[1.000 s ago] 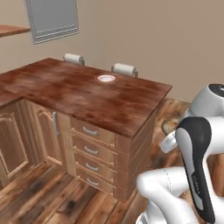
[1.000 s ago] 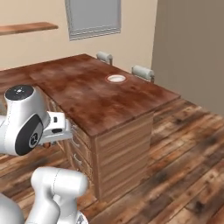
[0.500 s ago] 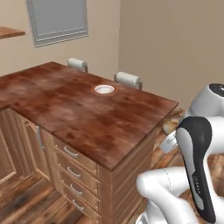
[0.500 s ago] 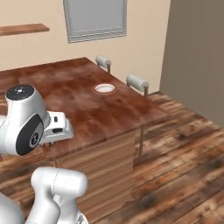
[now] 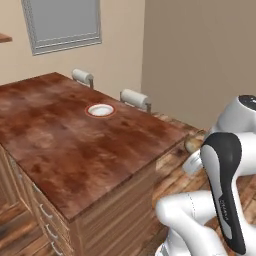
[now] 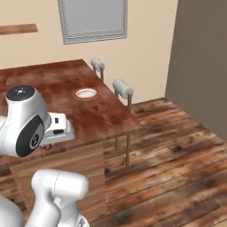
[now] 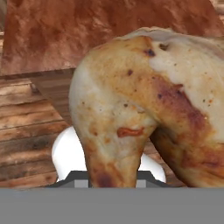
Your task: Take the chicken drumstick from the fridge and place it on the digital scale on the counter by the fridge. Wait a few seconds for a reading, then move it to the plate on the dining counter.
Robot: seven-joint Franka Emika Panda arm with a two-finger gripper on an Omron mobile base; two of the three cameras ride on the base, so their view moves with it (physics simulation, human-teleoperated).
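Note:
The chicken drumstick (image 7: 144, 100), golden-brown and lumpy, looms large in the hand view, with my gripper (image 7: 112, 179) shut on its lower end. In the left base view a bit of the drumstick (image 5: 192, 144) peeks out beside my arm, off the dining counter's (image 5: 65, 150) right corner. The plate (image 5: 100, 109), white with a reddish-orange rim, lies on the far part of the wood slab, apart from my hand. The right base view has the plate (image 6: 85, 93) beyond my hand on the dining counter (image 6: 102, 115). The fridge, scale and narrow counter are out of view.
Two grey-backed stools (image 5: 135, 98) (image 5: 82, 76) stand along the slab's far side, near the plate. Drawers (image 5: 45, 215) line its near left face. A grey window (image 6: 92, 18) hangs on the back wall, and wood floor (image 6: 177, 155) stretches to the right.
The whole picture has shifted in both base views, so the base has moved: the dining counter and plate now sit closer. The drumstick stays in my shut gripper.

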